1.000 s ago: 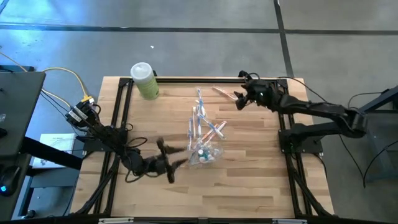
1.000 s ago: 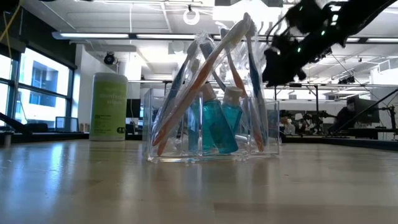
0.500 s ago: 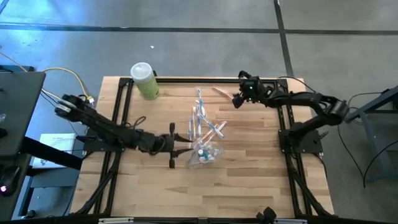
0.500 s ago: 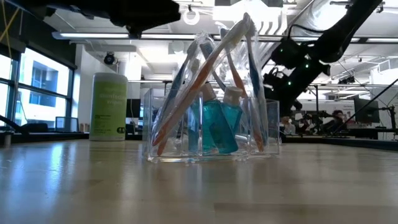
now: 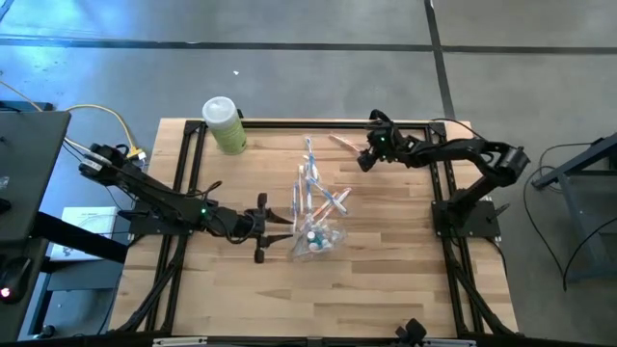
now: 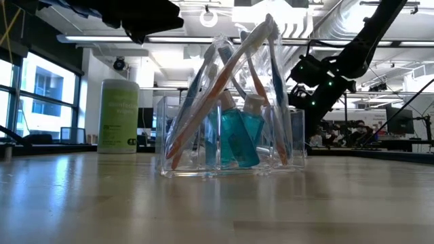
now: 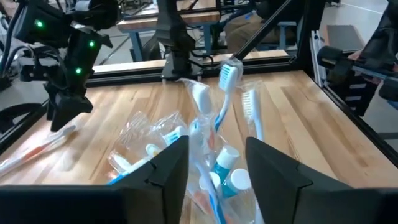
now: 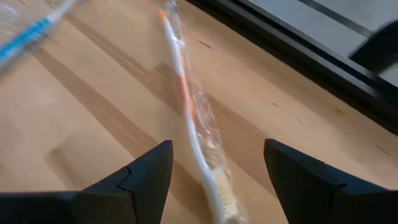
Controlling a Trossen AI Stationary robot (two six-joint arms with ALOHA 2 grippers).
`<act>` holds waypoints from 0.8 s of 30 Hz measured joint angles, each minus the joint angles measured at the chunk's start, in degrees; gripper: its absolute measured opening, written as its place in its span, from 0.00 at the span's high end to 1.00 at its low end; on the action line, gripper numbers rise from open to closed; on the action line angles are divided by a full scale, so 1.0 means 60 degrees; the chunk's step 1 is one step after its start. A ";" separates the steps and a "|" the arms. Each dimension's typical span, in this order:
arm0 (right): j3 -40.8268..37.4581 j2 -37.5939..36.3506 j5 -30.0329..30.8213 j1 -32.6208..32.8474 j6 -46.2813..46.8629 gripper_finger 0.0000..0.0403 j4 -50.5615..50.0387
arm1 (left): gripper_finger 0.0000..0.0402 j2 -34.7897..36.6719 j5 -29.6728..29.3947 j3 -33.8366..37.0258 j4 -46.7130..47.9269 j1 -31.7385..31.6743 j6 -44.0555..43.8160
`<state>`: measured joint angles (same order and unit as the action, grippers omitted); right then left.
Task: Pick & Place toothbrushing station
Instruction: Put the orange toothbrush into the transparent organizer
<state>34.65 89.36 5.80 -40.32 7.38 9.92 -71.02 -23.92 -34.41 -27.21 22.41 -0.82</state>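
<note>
A see-through plastic holder stands on the table's middle. Wrapped toothbrushes with teal and orange parts lean out of it, and small teal bottles stand in it. My left gripper comes level from the table's left, open, its fingers higher than the holder and short of it, aimed toward it. A loose wrapped orange toothbrush lies flat on the table at the far right. My right gripper hangs open just above it, slanting down, one finger on either side.
A light-green bottle with a white cap stands at the far left corner. The black frame rail runs along the far edge, close behind the loose toothbrush. Bare wood lies toward the near edge.
My left gripper has shifted only a little and still has its fingers up above the holder's height, off to its left. My right gripper has come down toward the loose orange toothbrush, tipping further downward. The holder and brushes have kept still.
</note>
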 joint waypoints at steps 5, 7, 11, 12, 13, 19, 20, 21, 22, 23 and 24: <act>0.0004 0.0000 0.0000 0.0004 0.0011 0.39 -0.0266 | 0.52 0.0000 0.0102 0.0000 0.0038 0.0004 0.0100; 0.0001 0.0000 -0.0033 0.0004 0.0015 0.39 -0.0467 | 0.50 0.0000 0.0102 0.0000 0.0017 0.0004 -0.0094; 0.0003 0.0000 0.0026 0.0000 0.0071 0.39 -0.1166 | 0.49 0.0000 0.0102 0.0000 -0.0034 0.0001 -0.0542; 0.0002 0.0001 0.0032 -0.0001 0.0076 0.39 -0.1318 | 0.49 0.0000 0.0102 0.0000 -0.0034 0.0004 -0.0613; 0.0000 0.0015 0.0018 -0.0009 0.0084 0.39 -0.1429 | 0.49 0.0000 0.0108 0.0000 -0.0031 0.0018 -0.0671; 0.0036 0.0613 -0.0174 -0.0015 0.0347 0.39 -0.1492 | 0.49 0.0000 0.0312 0.0000 -0.0033 0.0285 -0.0732; 0.0047 0.0752 -0.0175 -0.0015 0.0335 0.39 -0.1472 | 0.49 0.0000 0.0322 0.0000 -0.0030 0.0352 -0.0734; 0.0068 0.0831 -0.0113 0.0003 0.0312 0.40 -0.1525 | 0.49 -0.0001 0.0326 0.0000 -0.0030 0.0421 -0.0758; 0.0071 0.0863 -0.0005 0.0084 0.0275 0.40 -0.1592 | 0.49 -0.0004 0.0325 0.0000 -0.0030 0.0489 -0.0859; 0.0069 0.0886 0.0055 0.0139 0.0205 0.41 -0.1583 | 0.49 -0.0004 0.0328 0.0000 -0.0034 0.0543 -0.0948; 0.0068 0.0897 0.0071 0.0163 0.0110 0.43 -0.1569 | 0.49 -0.0004 0.0328 0.0000 -0.0030 0.0594 -0.1037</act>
<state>35.06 94.74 6.23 -39.34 8.04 0.51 -71.05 -21.95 -34.41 -27.40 25.98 -7.04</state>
